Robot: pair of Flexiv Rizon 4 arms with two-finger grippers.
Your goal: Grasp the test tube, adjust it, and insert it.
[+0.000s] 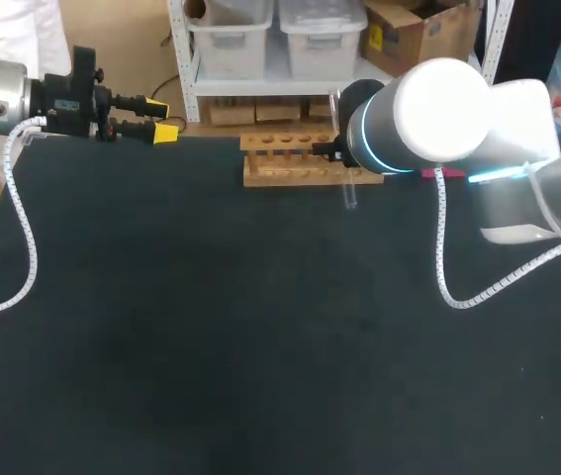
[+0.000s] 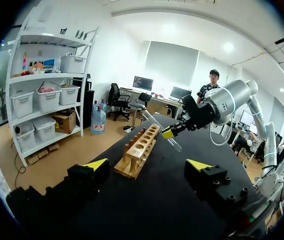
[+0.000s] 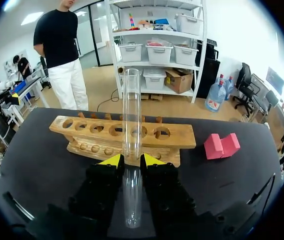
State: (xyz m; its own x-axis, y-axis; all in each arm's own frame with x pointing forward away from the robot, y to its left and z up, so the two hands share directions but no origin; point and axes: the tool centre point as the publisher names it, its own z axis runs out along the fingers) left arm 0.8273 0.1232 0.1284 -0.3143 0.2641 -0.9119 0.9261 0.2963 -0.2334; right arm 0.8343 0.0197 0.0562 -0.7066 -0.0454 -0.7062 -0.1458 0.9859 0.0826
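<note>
A clear glass test tube [image 3: 130,110] stands between the yellow fingertips of my right gripper [image 3: 131,160], which is shut on its lower part. In the left wrist view the test tube [image 2: 161,130] hangs tilted beside the wooden rack [image 2: 138,150], held by the right gripper [image 2: 171,132]. The rack [image 3: 121,136] has a row of empty holes and lies just ahead of the right gripper. From above, the rack [image 1: 295,158] sits at the table's far middle, and one end of the test tube [image 1: 350,195] shows in front of its right end. My left gripper [image 1: 161,119] stands open at the far left, holding nothing.
A pink block [image 3: 222,145] lies on the black table to the right of the rack. My right arm's wrist covers part of the rack's right end and part of the right gripper in the head view. White cables trail from both arms.
</note>
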